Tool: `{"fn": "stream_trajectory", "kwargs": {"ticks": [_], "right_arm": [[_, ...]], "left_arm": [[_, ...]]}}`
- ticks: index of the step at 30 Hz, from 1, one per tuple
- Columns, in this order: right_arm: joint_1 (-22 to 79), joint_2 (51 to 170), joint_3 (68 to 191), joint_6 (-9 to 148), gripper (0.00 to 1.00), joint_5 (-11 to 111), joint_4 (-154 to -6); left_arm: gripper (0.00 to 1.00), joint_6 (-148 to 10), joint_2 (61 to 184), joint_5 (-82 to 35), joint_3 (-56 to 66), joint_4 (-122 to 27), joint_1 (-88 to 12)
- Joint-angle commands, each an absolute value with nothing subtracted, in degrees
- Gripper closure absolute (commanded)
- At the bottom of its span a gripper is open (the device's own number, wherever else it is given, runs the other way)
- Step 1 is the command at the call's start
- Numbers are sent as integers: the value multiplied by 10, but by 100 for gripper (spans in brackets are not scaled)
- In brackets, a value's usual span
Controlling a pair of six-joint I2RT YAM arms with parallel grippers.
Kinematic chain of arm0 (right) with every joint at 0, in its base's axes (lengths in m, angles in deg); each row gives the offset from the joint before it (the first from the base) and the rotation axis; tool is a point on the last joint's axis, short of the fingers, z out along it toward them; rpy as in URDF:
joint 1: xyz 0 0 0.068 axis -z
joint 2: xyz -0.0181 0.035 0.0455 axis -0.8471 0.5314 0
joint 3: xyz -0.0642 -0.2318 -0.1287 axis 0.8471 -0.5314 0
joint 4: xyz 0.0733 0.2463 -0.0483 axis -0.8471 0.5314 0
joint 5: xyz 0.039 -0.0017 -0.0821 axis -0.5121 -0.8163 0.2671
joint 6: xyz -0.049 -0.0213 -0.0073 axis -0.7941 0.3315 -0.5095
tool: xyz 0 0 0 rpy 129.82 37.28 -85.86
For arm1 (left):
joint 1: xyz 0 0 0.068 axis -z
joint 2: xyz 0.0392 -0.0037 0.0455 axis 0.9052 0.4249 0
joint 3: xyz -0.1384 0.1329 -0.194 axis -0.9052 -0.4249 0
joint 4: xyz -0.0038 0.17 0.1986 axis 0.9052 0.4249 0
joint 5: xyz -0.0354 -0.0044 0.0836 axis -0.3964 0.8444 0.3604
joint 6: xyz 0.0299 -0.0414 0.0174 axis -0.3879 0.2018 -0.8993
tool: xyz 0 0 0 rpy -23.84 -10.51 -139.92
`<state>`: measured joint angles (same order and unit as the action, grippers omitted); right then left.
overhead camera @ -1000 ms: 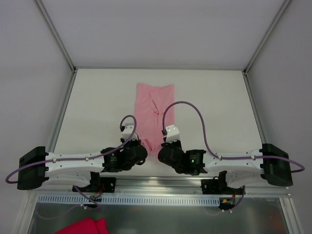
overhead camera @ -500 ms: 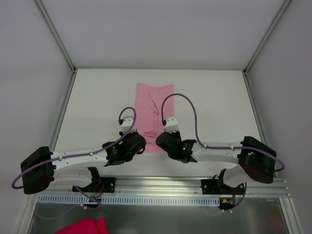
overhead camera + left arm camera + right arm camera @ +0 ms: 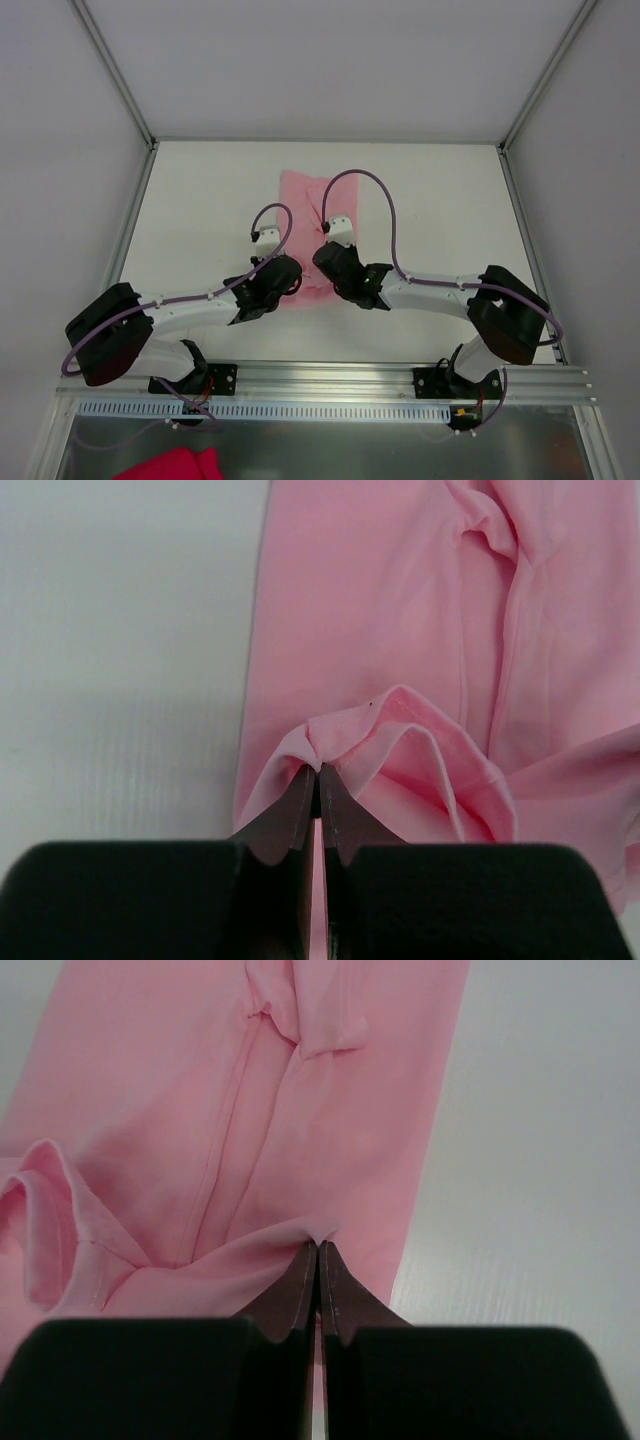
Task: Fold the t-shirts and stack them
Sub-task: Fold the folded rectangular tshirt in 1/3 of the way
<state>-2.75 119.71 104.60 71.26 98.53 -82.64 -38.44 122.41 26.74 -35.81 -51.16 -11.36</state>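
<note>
**Setting.** A white table (image 3: 200, 200) inside white walls with grey corner posts. An aluminium rail (image 3: 330, 378) runs along the table's near edge. Below the rail, at lower left in my overhead view, a magenta cloth (image 3: 170, 466) lies partly out of frame.

**Left arm.** I see the left gripper (image 3: 318, 770) reaching in over the near left part of the pale pink t-shirt (image 3: 300, 195). Its dark fingers (image 3: 296, 810) are pressed together, pinching a stitched hem. The hem rises off the table into a small puckered peak at the tips.

**Task item.** The t-shirt lies mid-table as a narrow strip running away from the arm bases. Its far end is flat, with creases down the middle. A rolled loop of fabric stands between the two pinch points.

**Right arm.** The right gripper (image 3: 318, 1247) is clamped tight on the near right edge of the same garment and lifts a thin ridge of cloth. Bare table shows just to its right. A purple cable (image 3: 375, 185) arcs above this wrist.
</note>
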Motion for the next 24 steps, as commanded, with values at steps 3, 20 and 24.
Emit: {"fn": "stream_trajectory", "kwargs": {"ticks": [3, 20, 24], "right_arm": [[-18, 1201, 1075, 694, 99, 980, -840], [44, 1238, 1078, 679, 99, 977, -858], [59, 1238, 1084, 672, 99, 971, -860]], "left_arm": [[100, -421, 1231, 250, -328, -556, -131], [100, -449, 1293, 230, -277, -570, -177], [100, -456, 1303, 228, -264, -574, -184]]}}
